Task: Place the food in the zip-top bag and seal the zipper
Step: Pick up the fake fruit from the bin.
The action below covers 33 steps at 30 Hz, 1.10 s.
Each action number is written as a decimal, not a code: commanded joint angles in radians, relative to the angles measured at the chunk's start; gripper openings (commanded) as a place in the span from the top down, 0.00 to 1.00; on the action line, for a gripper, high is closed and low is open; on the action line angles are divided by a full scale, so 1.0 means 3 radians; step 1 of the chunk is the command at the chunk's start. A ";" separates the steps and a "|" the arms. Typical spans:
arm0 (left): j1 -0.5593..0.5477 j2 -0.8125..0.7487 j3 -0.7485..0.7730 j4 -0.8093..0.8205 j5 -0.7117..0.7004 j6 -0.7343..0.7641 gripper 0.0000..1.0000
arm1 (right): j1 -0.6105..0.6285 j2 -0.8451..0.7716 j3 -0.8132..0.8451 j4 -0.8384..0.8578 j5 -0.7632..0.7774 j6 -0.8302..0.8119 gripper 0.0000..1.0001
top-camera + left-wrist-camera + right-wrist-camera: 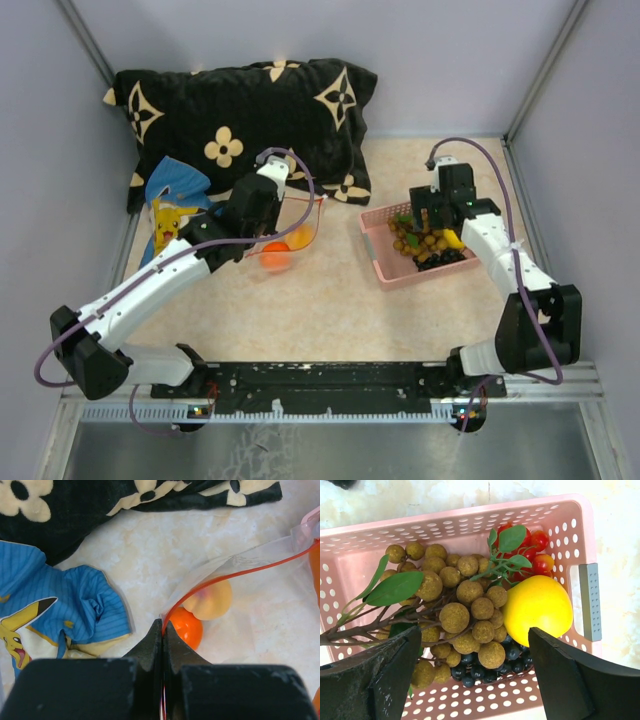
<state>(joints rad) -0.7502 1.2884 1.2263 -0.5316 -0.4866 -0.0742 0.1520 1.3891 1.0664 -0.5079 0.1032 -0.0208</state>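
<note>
"Left wrist view: what have the left fingers (151,647) got?"

"They're clenched on the zipper (240,573) at one corner of the zip-top bag (265,615), which hangs over the worktop (145,560). An orange citrus (187,627) and a pale peach-yellow fruit (210,600) show through the plastic. The frame cuts off the bag's far end, and how far the mouth gapes is unclear."

"Top external?"

"The wrist covers those fingers. The bag hangs at the near edge of the black pillow (240,105), left of the pink basket (385,265), with the blue cartoon cloth (170,205) on its other side."

"And the right fingers (375,680)?"

"Spread wide, gripping nothing, over the basket. Inside are the lemon (537,610), brownish balls (455,617), red bits (537,555) and leaves (395,587) — the dark berries (470,672) are plainly visible beside the balls. Touching the food or not — can't tell."
</note>
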 commanded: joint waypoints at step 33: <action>0.0010 0.0004 -0.0030 0.0003 0.0056 -0.0128 1.00 | -0.0443 0.0652 0.0076 -0.0025 -0.0326 0.0203 0.06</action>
<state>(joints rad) -0.7502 1.3025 1.2259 -0.5316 -0.4797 -0.1005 0.0227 1.5761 1.0790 -0.5014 0.1387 0.0277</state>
